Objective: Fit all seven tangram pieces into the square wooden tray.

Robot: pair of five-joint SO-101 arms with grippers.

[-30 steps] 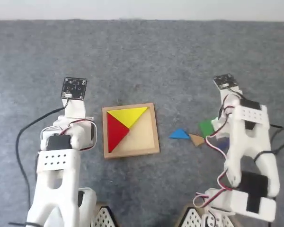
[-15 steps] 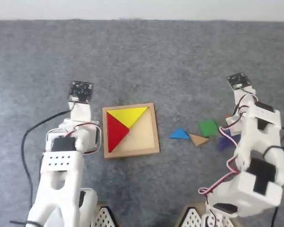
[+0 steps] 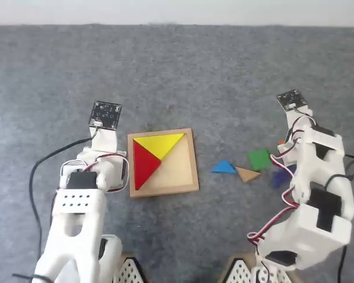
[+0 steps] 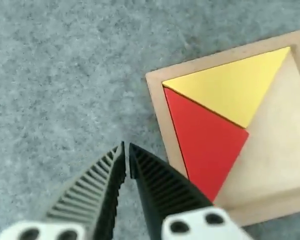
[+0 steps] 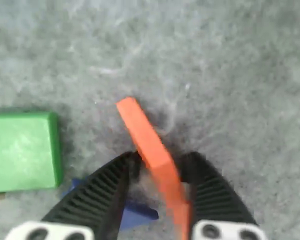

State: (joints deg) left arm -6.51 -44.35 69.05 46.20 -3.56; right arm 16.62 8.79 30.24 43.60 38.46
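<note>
Over the last sec the right arm (image 3: 311, 171) has swung outward off the loose pcs, then eased back a touch; green square (image 3: 259, 158) and purple pc (image 3: 280, 177) now lie uncovered, w/ blue triangle (image 3: 224, 167) and tan triangle (image 3: 246, 174) just beside them, unmoved. Right gripper (image 5: 161, 159) has its jaws narrowly apart, closing on the orange pc (image 5: 144, 131), which stands on edge over the carpet (image 3: 165, 76) near the green square; prob. mid-pick, tray next. Left arm (image 3: 82, 194) has crept closer to the wooden tray (image 3: 178, 171); left gripper (image 4: 126, 150) is all but closed, empty, just beside the tray's rim. Yellow triangle (image 3: 159, 144) and red triangle (image 3: 143, 165) sit in the tray; five pcs are not yet in.
</note>
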